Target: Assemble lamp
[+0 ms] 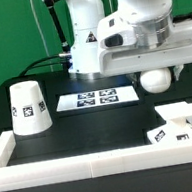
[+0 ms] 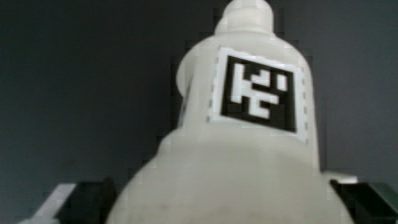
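Bulb [image 2: 240, 150] clamped between fingers [image 2: 86, 196], round end down, clear of table [image 1: 89, 126]

No legible txt; only coded tags [image 2: 258, 88] on bulb [image 2: 205, 165], shade [image 1: 27, 98].

shade [image 1: 28, 105]: upright, narrow end up, tagged, exterior view's left. bulb [image 1: 155, 77]: raised, ball end visible, tagged body. base [image 1: 180, 122]: tagged, exterior view's lower right.

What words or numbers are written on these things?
No words or numbers can be read anywhere.
There are only black-and-white square tags, patterns without letters, on the bulb, the shade, the base and the marker board.
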Robot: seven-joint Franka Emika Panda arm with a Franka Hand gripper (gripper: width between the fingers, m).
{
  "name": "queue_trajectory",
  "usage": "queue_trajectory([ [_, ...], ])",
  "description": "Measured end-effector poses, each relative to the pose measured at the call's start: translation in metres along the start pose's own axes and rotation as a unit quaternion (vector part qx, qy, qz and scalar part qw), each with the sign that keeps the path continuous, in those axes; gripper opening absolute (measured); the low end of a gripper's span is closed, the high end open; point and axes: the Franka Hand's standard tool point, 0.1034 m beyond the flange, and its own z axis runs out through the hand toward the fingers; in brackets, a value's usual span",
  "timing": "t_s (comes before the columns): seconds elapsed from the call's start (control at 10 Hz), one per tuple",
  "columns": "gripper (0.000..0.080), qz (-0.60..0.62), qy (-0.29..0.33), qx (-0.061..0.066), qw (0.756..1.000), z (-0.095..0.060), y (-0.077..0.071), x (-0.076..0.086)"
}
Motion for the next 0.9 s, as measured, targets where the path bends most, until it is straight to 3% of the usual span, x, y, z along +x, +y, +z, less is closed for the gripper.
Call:
queue_trajectory([
  [0.1, 0.0579, -0.02, 0.019, -0.003, 1.0, -0.006, 0.004, 0.003],
  [0.2, 0.0579, -0.027, 0.065, -0.003, 0.998, -0.021, 0.004, 0.013],
  [0.6, 0.0579, -0.061, 0.17, -0.004, 0.984, -0.065, 0.007, 0.028],
  [0.7, 0.0579, -0.061, 0.216, 0.0, 0.974, -0.069, 0.005, 0.036],
  [0.9, 0.0579, -0.066, 0.287, 0.002, 0.956, -0.065, 0.005, 0.037],
])
